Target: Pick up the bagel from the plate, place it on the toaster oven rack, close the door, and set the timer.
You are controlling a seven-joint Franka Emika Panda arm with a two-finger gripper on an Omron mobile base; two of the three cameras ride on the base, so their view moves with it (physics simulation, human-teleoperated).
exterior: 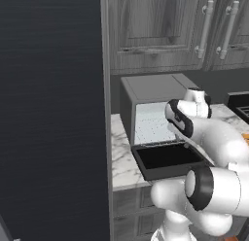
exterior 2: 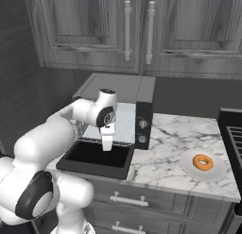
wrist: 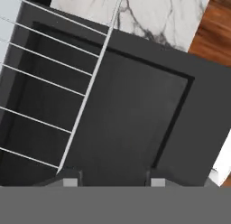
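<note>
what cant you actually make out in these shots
- Toaster oven controls: in the left base view the arm covers the oven's right side; in the right base view the two knobs are too small to read.
- Door handle: not visible in the base views.
- Gripper: whether it touches the door; the hand view shows only its fingertips above dark glass.
- Bagel on its plate: surface detail too small.
</note>
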